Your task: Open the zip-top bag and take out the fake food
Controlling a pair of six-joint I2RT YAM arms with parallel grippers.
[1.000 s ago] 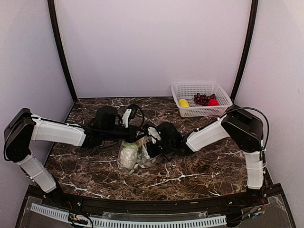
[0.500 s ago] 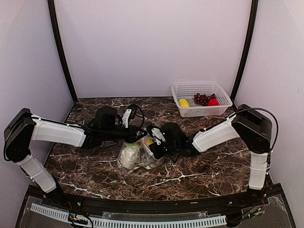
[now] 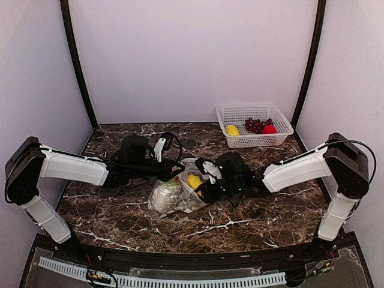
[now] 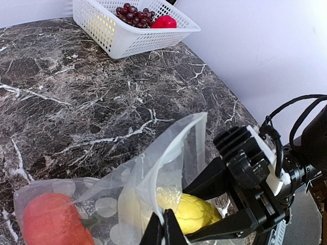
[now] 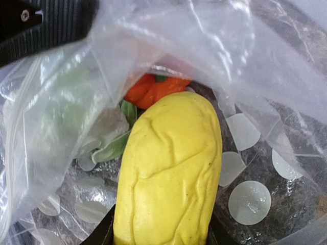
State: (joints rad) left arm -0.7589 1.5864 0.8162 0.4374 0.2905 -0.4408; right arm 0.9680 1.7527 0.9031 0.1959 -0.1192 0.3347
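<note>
Bag: clear floppy plastic zip-top bag printed with pale round dots [image 3: 171,197], crumpled on the desk at lower centre of the top view, its mouth pulled up into a thin glossy flap.
Desk: dark marble-patterned desk [image 3: 270,210] with white veins, smooth and slightly shiny.
Yellow piece: lumpy oblong yellow plastic toy food [image 5: 168,173] with shallow creases and a matte skin, lying in the bag's mouth and partly under the film.
Other contents: a smooth red-orange toy piece [image 4: 51,222] and green leaf shapes [image 5: 120,138] show through the plastic.
Basket: white lattice plastic basket [image 3: 255,141], upper right of the top view, well apart from the bag; it holds dark purple toy grapes [image 3: 255,125], a red piece [image 3: 269,129] and a yellow lemon [image 3: 232,130].
Left pincer: left pincer [image 4: 163,229], closed tight, pinching the upper edge of the bag.
Right pincer: right pincer [image 4: 186,212], partly closed, its black fingers clamped on either side of the yellow piece.
Left wrist view only: both black fingers reaching into the mouth around the yellow piece.
Right wrist view only: the creased surface close up, orange and green behind it, and a ribbed black finger at upper left.
Top view only: both arms meeting over the bag.
</note>
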